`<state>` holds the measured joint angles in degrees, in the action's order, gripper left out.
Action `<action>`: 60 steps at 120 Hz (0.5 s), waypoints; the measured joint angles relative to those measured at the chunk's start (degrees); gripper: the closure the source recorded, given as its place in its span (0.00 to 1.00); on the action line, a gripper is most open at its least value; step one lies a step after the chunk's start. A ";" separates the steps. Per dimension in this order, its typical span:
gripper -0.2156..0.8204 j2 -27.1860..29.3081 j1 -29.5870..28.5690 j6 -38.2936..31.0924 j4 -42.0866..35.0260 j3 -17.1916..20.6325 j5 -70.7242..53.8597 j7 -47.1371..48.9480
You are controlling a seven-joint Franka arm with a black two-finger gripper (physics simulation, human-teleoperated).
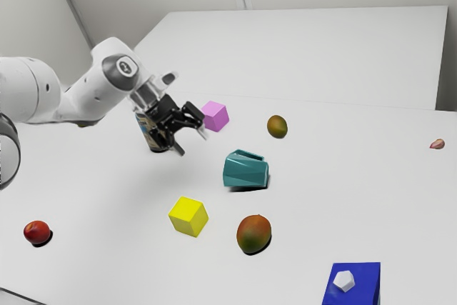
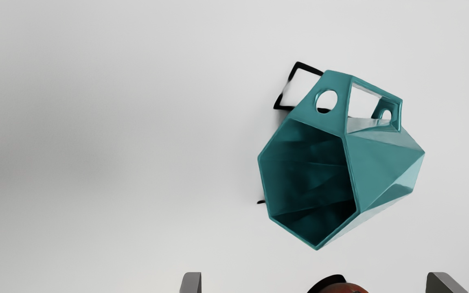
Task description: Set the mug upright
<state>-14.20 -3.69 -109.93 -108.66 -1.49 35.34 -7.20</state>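
Released, with its two fingers standing wide apart, the gripper (image 1: 191, 142) is held above the desk (image 1: 128, 205), at the end of the white arm (image 1: 100, 91) which comes in from the exterior view's left. The teal mug (image 1: 246, 171) lies on its side on the desk, so it is not upright. It is to the exterior view's right of the gripper and apart from it. Its handle is on the far side in the exterior view, and the wrist view shows into its open mouth.

On the near side of the mug there is a red and green fruit (image 1: 254, 234), and a yellow cube (image 1: 188, 216) stands near, more to the exterior view's left. On the far side are a pink cube (image 1: 216, 116) and a brownish green fruit (image 1: 277, 126). A patterned can (image 1: 145, 128) is partly hidden behind the gripper. A red fruit (image 1: 37, 232) is close to the exterior view's left edge. Well apart, toward the exterior view's right edge, lies a small pinkish piece (image 1: 437, 145). At the near edge of the exterior view is a blue block (image 1: 364, 287), with a white faceted piece (image 1: 344, 281) seen against it.
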 joint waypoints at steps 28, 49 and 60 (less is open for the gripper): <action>0.21 -4.98 0.09 -0.86 -0.34 0.00 9.19 0.08; 0.21 -6.39 0.68 -1.23 -0.35 0.26 14.28 0.23; 0.21 -7.09 1.13 -1.55 -0.35 0.42 16.18 0.35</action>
<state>-21.30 -2.57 -111.48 -109.01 -1.08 51.52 -6.85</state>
